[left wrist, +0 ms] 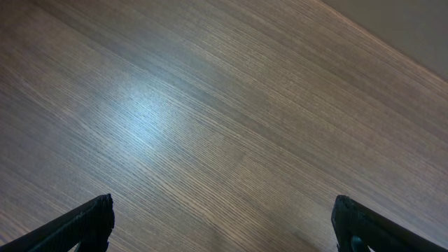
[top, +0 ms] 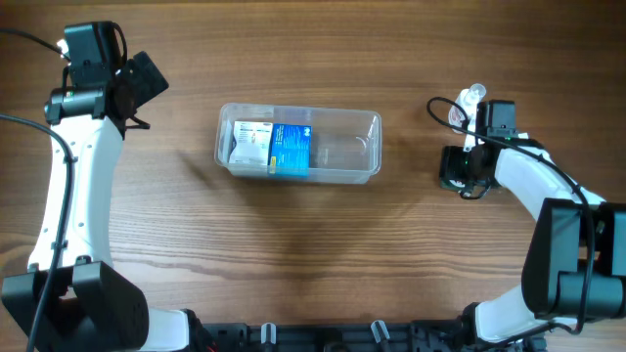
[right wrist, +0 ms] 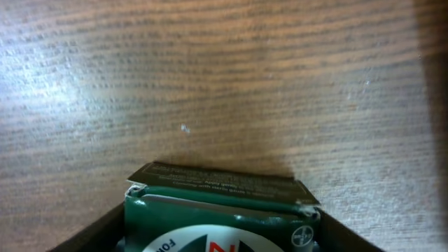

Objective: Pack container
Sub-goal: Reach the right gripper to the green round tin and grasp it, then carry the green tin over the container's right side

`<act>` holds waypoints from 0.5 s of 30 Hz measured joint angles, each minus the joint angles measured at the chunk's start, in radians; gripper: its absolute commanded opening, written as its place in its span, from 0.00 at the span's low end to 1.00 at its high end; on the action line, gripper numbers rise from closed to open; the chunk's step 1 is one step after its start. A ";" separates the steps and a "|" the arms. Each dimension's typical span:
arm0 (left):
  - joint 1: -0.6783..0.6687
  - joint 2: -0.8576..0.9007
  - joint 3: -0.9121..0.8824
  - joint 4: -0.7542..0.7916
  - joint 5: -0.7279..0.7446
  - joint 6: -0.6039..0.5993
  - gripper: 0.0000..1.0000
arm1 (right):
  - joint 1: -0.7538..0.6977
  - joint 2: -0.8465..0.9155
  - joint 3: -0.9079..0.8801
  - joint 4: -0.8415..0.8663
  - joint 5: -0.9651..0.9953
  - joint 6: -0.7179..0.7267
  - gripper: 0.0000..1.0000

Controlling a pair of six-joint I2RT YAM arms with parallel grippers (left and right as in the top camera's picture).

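The clear plastic container [top: 367, 147] lies in the middle of the table. It holds a white box [top: 250, 144] and a blue box [top: 291, 148] in its left half. My right gripper [top: 458, 174] is to the right of the container, shut on a dark green box [right wrist: 220, 213] with a white label, low over the wood; its fingers [right wrist: 220, 241] press both sides of the box. My left gripper [top: 149, 80] is at the far left, open and empty [left wrist: 224, 227] above bare wood.
A small clear bottle [top: 473, 96] lies at the back right, just behind my right wrist and partly hidden by it. The table's far edge [left wrist: 392, 42] shows in the left wrist view.
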 measured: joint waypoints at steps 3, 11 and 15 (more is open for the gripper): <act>0.000 0.000 0.000 0.000 0.000 0.000 1.00 | 0.000 0.000 0.010 -0.038 -0.003 0.002 0.57; 0.000 0.000 0.000 0.000 0.000 0.000 1.00 | 0.012 -0.098 0.060 -0.178 -0.015 0.019 0.57; 0.000 0.000 0.000 0.000 0.000 0.000 1.00 | 0.082 -0.201 0.157 -0.269 -0.015 0.061 0.57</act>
